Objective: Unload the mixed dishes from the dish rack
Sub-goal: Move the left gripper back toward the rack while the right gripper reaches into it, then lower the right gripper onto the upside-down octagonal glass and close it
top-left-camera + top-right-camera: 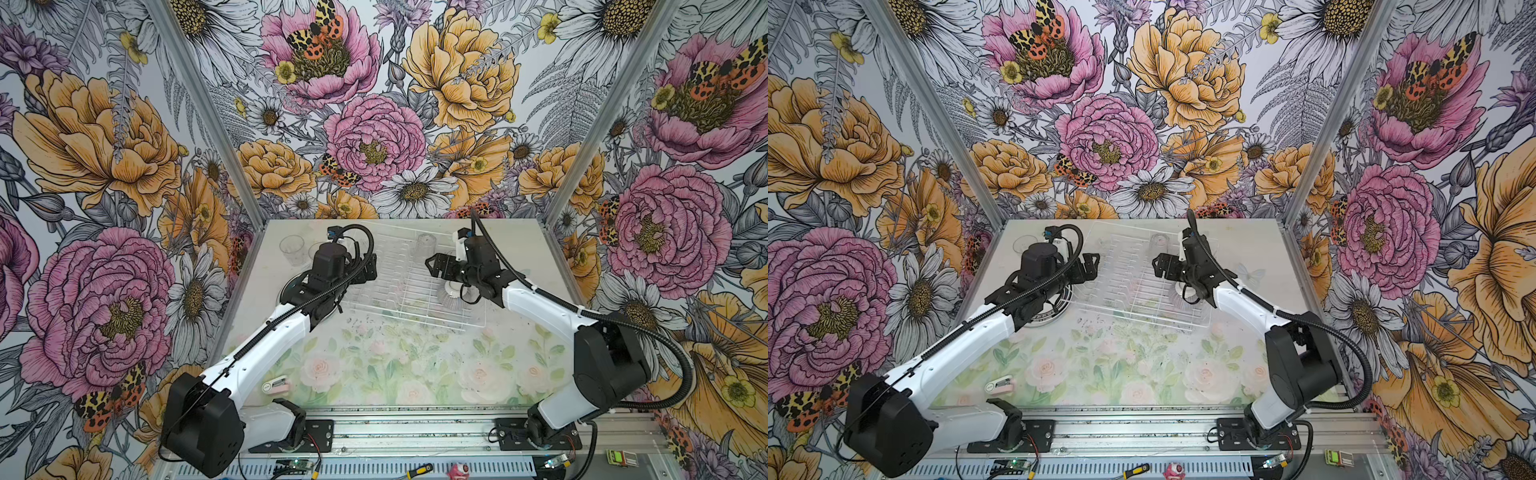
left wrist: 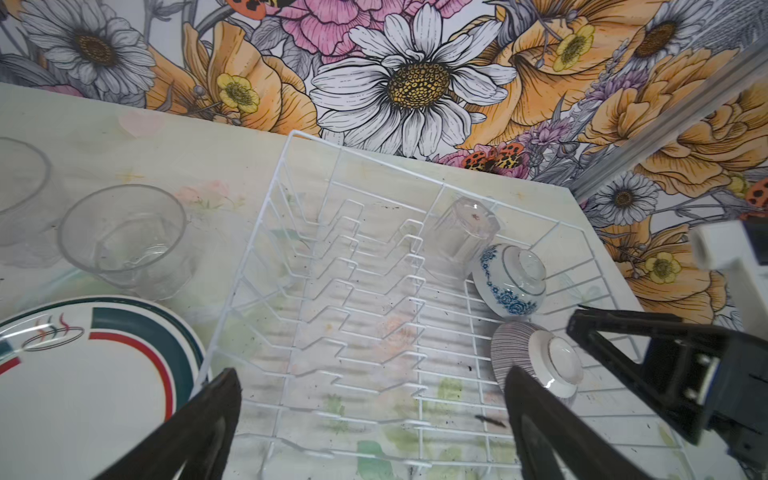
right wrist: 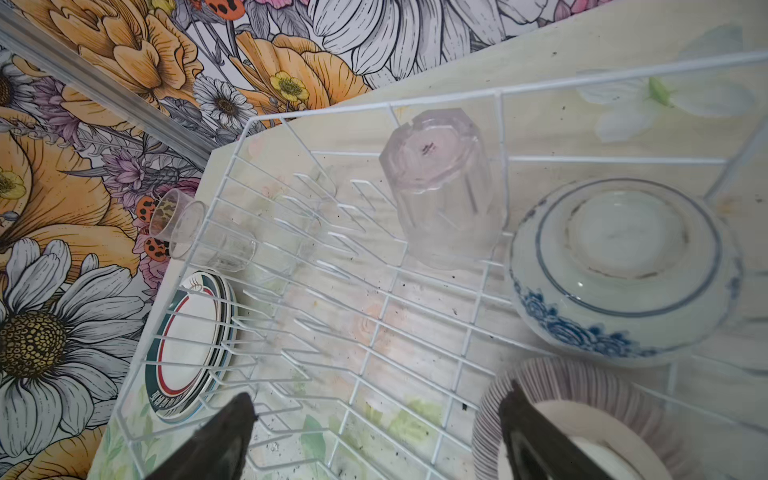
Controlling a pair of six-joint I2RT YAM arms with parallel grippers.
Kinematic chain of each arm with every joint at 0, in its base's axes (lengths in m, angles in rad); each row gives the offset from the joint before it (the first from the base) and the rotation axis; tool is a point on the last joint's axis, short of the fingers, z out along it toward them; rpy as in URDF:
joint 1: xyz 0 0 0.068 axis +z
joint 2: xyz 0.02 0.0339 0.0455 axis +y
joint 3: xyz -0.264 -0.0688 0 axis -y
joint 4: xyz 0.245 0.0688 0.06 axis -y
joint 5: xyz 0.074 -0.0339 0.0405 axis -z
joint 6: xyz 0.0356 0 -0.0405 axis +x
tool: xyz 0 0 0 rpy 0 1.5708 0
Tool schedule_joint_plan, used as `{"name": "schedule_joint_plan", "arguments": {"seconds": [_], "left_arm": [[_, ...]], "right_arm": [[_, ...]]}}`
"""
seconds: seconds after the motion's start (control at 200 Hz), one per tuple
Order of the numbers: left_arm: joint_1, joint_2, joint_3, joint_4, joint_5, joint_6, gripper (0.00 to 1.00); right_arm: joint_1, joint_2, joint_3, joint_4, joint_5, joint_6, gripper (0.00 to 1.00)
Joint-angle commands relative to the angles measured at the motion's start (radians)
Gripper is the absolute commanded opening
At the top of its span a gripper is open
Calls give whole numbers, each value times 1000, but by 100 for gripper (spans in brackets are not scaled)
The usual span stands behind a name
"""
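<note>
**Both pincers spread wide over the dish rack**

The dish rack (image 1: 395, 286) sat askew on the far half of the surface (image 1: 415, 374), between the two arms. Three dishes lay in its right-hand part. An upturned tumbler (image 3: 440, 187) stood toward the far side, with a blue-flowered bowl (image 3: 619, 266) upside down just beside it. A striped bowl (image 3: 582, 382), also upside down, sat nearer the robot than those two.

Outside the rack, on its left, a stack of plates (image 2: 83, 374) with green and red rim bands lay flat on the surface, just beside the rack's side wires. Beyond the plates a clear tumbler (image 2: 124, 237) stood upright, and a second tumbler (image 2: 20, 191) stood next to it.

The left pincer (image 1: 369, 268) hung over the left side of the rack, its jaws spread wide and gripping nothing. The right pincer (image 3: 380, 392) hung over the right part of the rack, its jaws also spread wide. In its wrist view, one finger (image 3: 536, 440) overlapped the striped bowl, and the other was over bare wire. Neither finger touched the bowl.
</note>
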Motion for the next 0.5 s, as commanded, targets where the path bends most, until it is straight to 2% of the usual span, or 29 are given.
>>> {"name": "schedule_joint_plan", "arguments": {"seconds": [0.0, 0.26, 0.375, 0.495], "left_arm": [[-36, 3, 4, 98, 71, -25, 99], [-76, -69, -49, 143, 77, -29, 99], [-76, -91, -70, 163, 77, -35, 99], [-76, -85, -64, 155, 76, -30, 99]], "right_arm": [[14, 87, 83, 10, 119, -73, 92], [42, 254, 190, 67, 275, -128, 92], [47, 295, 190, 155, 305, -132, 92], [47, 353, 243, 167, 305, -152, 92]]}}
